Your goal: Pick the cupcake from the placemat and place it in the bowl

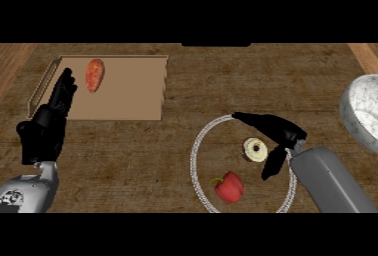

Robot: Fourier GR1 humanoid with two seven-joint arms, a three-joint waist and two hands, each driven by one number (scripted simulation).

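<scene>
Over the round placemat (pixel 198 165) you see your right robot hand (pixel 277 131) spread beside the cupcake (pixel 255 150), not gripping it, hiding the mat's upper-right rim, while the bowl (pixel 353 115) is cut off at right.

One cupcake (pixel 255 150), pale and round, on one round placemat (pixel 196 150) with a light braided rim. One red pepper (pixel 229 187) on that same placemat. One speckled grey bowl (pixel 359 112), cut by the right edge. One brown board (pixel 129 92), with one reddish oval food item (pixel 94 75) on it, kind not clear. Two black hands: one left hand (pixel 46 125), one right hand (pixel 279 131). Two grey forearms. One wooden worktop (pixel 148 165) under all of it.
</scene>
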